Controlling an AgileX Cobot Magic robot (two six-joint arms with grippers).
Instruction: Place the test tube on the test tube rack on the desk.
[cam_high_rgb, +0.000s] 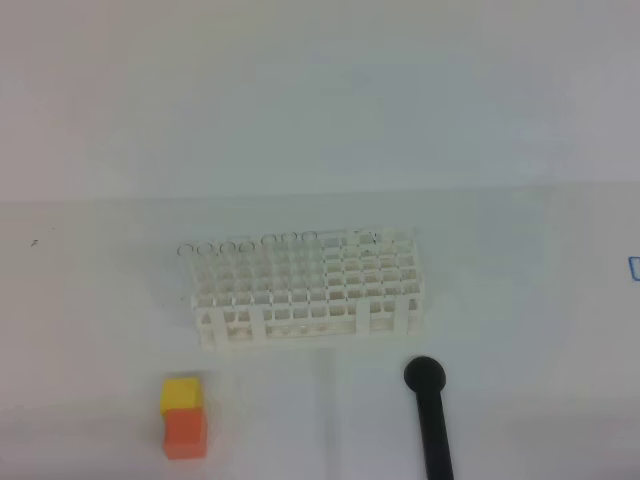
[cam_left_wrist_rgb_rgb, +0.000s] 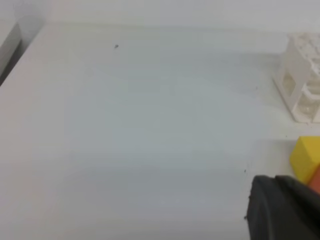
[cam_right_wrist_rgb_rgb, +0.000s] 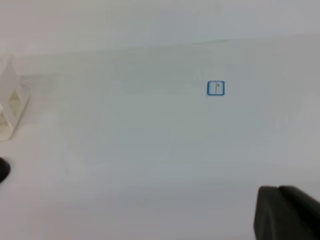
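Desk (cam_high_rgb: 100, 320) surface, plain white, fills all three views. The test tube rack (cam_high_rgb: 308, 290), a white lattice of small square holes on legs, is seen standing upright near the middle of the desk in the high view; a row of clear tube rims can be made out along its far edge, though how many is hard to tell. A yellow-and-orange block (cam_high_rgb: 184, 417) is set nearer and to the left, apart from the rack. A black rod with a rounded tip (cam_high_rgb: 426, 400) lies near and to the right of the rack. A small blue square mark (cam_right_wrist_rgb_rgb: 215, 88) is seen on the desk in the right wrist view. The left gripper (cam_left_wrist_rgb_rgb: 282, 210) and right gripper (cam_right_wrist_rgb_rgb: 285, 212) are seen only as dark edges in their wrist views; both sets of fingers are pressed together, with nothing held.
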